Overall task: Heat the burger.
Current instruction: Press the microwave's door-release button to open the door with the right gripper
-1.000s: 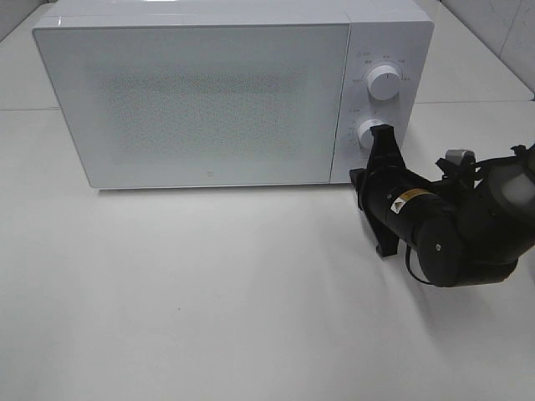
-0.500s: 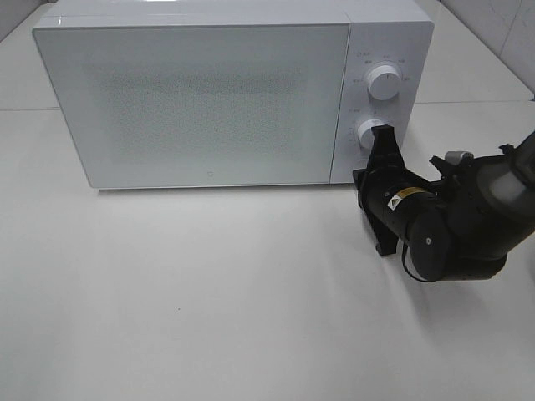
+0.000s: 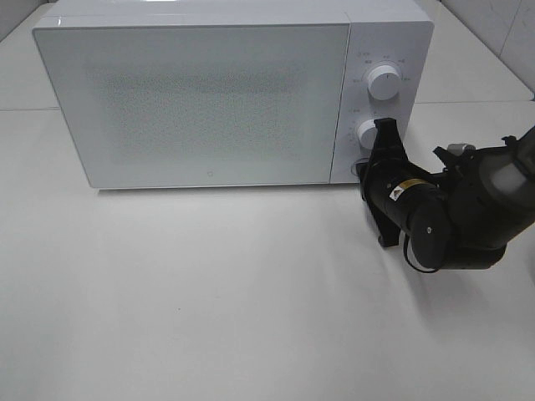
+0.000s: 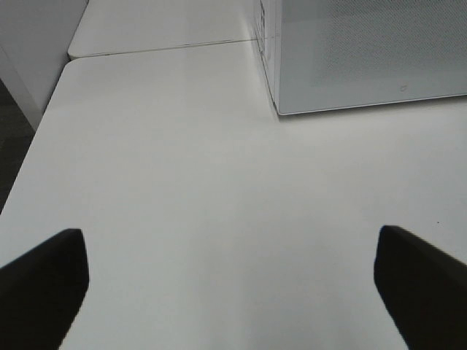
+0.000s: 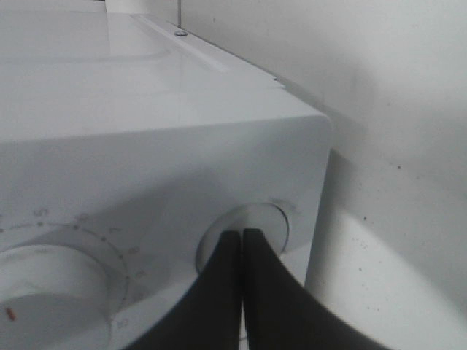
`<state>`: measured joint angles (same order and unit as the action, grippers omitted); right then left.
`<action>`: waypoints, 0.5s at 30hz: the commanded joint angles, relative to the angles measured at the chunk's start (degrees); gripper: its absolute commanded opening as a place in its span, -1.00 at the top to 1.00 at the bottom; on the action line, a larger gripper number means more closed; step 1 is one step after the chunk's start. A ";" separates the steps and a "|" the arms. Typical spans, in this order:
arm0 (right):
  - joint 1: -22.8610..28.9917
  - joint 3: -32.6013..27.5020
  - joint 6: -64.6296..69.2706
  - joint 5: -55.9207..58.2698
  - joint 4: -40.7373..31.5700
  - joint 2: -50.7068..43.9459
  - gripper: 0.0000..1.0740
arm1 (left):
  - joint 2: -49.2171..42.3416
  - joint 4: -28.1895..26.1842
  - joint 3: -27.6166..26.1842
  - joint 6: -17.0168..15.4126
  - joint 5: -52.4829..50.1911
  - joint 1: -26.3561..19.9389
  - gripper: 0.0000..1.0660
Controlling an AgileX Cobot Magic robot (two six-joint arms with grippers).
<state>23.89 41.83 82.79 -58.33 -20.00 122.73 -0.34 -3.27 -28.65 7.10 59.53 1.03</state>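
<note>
Right tool (image 5: 242,233) (fingers together) against microwave (image 3: 209,100) round button (image 5: 267,219); left tool (image 4: 228,232) apart; burger unseen.

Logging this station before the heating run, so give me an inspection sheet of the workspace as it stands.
Surface: white table, dull, no spills seen.
Job's things: burger not seen; white microwave with its door closed.
Clutter: nothing seen.
Grippers: right gripper shut, tips at the round button on the control panel; left gripper open above the table.
Cables: thin black cable looped at the right arm's wrist.
Surroundings: plain white and grey panels around the table.
</note>
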 commanded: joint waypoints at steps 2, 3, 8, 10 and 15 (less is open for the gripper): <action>-0.40 1.26 -1.20 -0.80 0.92 0.11 1.00 | -1.09 -0.06 0.06 -0.11 -0.23 0.40 -0.88; -0.40 1.32 -1.20 -0.80 1.26 0.11 1.00 | -1.09 -0.06 0.06 -0.11 -0.23 0.40 -0.88; -0.40 2.01 -1.20 -0.97 1.89 0.11 1.00 | -1.09 -0.06 0.06 -0.11 -0.23 0.40 -0.88; -0.52 2.01 -1.20 -1.78 1.60 0.11 1.00 | -1.09 -0.06 0.06 -0.11 -0.23 0.40 -0.88; -0.52 2.98 -1.26 -2.86 0.97 0.40 1.00 | -1.09 -0.06 0.06 -0.11 -0.23 0.40 -0.88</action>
<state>23.72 42.91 82.79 -57.47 -19.25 122.90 -0.34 -3.27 -28.65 7.10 59.53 1.03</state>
